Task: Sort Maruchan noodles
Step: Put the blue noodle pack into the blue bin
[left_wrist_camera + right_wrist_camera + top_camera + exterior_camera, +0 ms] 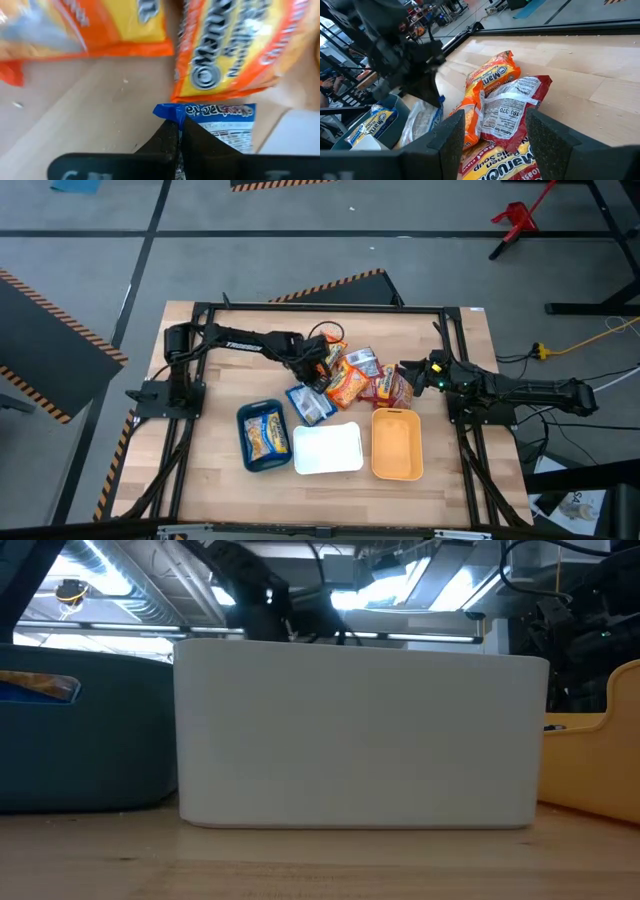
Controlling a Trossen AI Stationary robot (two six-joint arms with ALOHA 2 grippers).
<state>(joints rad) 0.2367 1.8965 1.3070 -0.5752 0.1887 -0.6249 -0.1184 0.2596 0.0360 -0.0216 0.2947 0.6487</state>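
So we start with the wooden table [220, 480], and across its front edge we see 3 trays in a row: the teal tray [262, 437] on the left, the white tray [327, 448] in the middle, the orange tray [396, 444] on the right. From table height the white tray [360, 735] fills our picture, with the teal one [85, 730] and the orange one [600, 755] at either side. Already lying in the teal tray we spot 1 blue packet [264, 431], yellow noodle picture facing up.

Next, the left arm reaches in from the left side of the table, and its left gripper [318, 377] sits over the pile just behind the trays. In its wrist view we watch the fingers [167, 142] pressed together on the corner of a blue Maruchan packet [220, 125], pinching it, with 2 orange packets [235, 45] lying just beyond on the bare wood. From above, that blue packet [309, 403] lies between the teal tray and the pile, just behind the white tray.

Over on the right, the right gripper [412, 372] waits beside the pile, fingers [547, 132] spread apart. Ahead of it we see an orange packet [487, 75] and a dark red packet [512, 107] overlapping, and another orange packet touching them nearer the fingers.
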